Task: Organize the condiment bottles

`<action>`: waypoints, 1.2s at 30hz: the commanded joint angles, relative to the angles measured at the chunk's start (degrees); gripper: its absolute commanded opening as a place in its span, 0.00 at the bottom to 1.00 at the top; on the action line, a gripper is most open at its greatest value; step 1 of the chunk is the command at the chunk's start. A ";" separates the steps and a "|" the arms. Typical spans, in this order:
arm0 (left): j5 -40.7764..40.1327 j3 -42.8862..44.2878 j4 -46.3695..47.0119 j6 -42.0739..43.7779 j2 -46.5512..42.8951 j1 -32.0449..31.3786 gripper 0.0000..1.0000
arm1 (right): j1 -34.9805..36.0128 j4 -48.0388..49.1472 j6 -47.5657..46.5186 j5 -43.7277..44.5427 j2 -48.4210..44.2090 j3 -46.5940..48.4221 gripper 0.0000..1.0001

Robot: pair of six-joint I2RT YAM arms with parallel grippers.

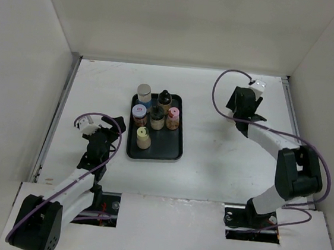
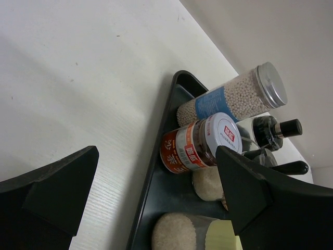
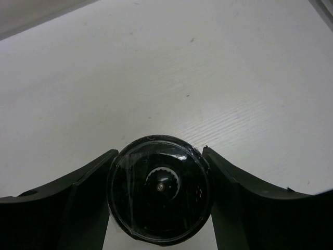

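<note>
Fingers (image 3: 250, 203) of the right gripper (image 3: 159, 152) pinch a round, clear, black-topped bottle (image 3: 158, 190), its long axis pointing straight at the wrist camera; left gripper (image 2: 156, 156) fingers stand wide, empty.

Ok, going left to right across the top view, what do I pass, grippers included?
left gripper → on the black tray: white-capped jar → silver-capped bottle → yellow-capped bottle → dark grey-capped bottle → black-capped bottle → pink-capped bottle → right gripper, closed on a dark round container that only its wrist view shows.
</note>
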 commanded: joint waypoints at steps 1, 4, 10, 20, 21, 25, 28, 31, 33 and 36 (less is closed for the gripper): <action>-0.61 1.10 2.78 0.39 -0.76 -0.76 1.00 | 5.56 3.42 1.11 1.21 -9.63 -0.97 0.52; -0.70 1.18 2.43 0.48 -0.94 -0.67 1.00 | 11.45 1.83 1.98 1.30 -15.17 -3.52 0.52; -2.02 0.57 1.64 0.92 -3.75 -0.59 1.00 | 24.54 -1.15 3.39 0.77 -20.64 -5.12 0.51; -3.16 0.92 -0.21 1.80 -4.46 -0.41 1.00 | 39.76 7.26 5.94 -3.97 -9.67 -0.99 0.50; -3.16 1.09 -0.65 1.97 -4.63 -0.41 1.00 | 40.38 8.58 6.03 -4.59 -8.09 -0.46 0.51; -5.18 1.27 -2.41 2.33 -4.99 -0.32 1.00 | 41.79 11.58 5.42 -5.65 -1.58 2.44 0.51; -5.53 1.71 -3.02 2.33 -4.02 -0.32 1.00 | 41.97 12.11 5.06 -5.21 1.33 3.76 0.52; -6.23 1.97 -3.20 2.50 -3.93 -1.11 1.00 | 42.14 13.34 4.01 -4.95 3.35 4.11 0.54; -7.55 1.97 -3.20 2.50 -3.23 -1.55 1.00 | 42.31 13.52 3.74 -4.33 4.14 4.12 0.60; -8.52 2.76 -3.73 2.85 -1.47 -2.08 1.00 | 42.58 13.52 3.39 -4.24 3.97 4.03 0.81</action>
